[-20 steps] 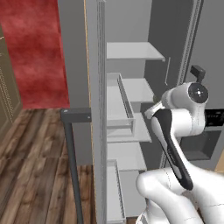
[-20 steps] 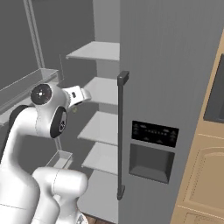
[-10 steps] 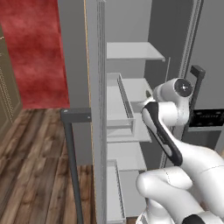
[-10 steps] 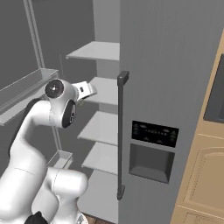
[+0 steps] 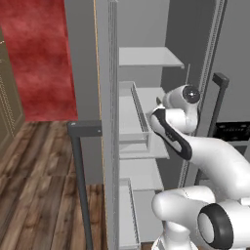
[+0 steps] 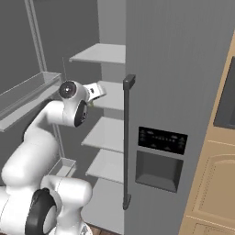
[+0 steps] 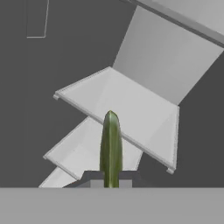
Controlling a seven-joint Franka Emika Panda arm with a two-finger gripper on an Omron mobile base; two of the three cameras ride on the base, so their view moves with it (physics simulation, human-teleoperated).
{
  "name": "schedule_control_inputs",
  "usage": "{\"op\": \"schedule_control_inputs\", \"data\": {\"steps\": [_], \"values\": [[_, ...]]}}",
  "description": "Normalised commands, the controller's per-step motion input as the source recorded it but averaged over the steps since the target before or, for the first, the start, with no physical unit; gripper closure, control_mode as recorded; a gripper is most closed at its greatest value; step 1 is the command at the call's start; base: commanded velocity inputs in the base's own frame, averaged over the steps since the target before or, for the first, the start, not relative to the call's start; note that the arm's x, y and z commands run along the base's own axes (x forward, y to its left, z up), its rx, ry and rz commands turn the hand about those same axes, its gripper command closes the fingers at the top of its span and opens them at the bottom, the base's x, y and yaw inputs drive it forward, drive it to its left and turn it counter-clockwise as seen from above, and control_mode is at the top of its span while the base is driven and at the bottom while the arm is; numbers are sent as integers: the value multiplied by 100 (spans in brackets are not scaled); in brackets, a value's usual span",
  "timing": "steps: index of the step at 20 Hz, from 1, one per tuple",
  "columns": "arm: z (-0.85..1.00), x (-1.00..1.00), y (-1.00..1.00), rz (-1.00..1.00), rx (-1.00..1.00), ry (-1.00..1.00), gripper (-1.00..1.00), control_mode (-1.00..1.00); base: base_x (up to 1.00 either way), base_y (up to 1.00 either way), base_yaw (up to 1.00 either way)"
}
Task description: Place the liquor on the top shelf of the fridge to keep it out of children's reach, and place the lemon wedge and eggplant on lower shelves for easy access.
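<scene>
**Lemon wedge pinched at the open fridge**

The fridge [image 6: 183, 92] stands with its left door swung wide; the right door, with its long dark bar handle [image 6: 127, 142] and dispenser panel [image 6: 160, 156], is closed. Inside, white shelves step down one above another, and those that can be seen are bare: the top shelf [image 5: 149, 56] carries nothing, and the same holds for the shelf below it [image 6: 110, 95] and the lower shelves [image 6: 110, 133]. The clear-walled door bins [image 5: 139, 114] on the open door look empty too, though their far ends are cut off by the door edge.

In the hand view the gripper [image 7: 110, 183] is clamped on the lemon wedge [image 7: 110, 148], a narrow yellow-green sliver standing straight up between the dark finger tips, in mid-air in front of a white shelf [image 7: 127, 113]. Which shelf this is cannot be told from that tilted view.

In the base views the arm's wrist sits at the height of the second shelf, and the fingers themselves are hidden behind the wrist. The fridge floor is partly blocked by the arm's body.
</scene>
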Motion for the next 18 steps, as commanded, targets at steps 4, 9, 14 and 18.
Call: {"op": "schedule_control_inputs", "data": {"steps": [4,9,14,18], "values": [[-30,61,-2,0,0,0,100,-100,0,0,0],[-42,55,-10,0,0,0,100,-100,0,0,0],[-37,57,-7,0,0,0,100,-100,0,0,0],[-18,66,-5,0,0,0,100,-100,0,0,0]]}}
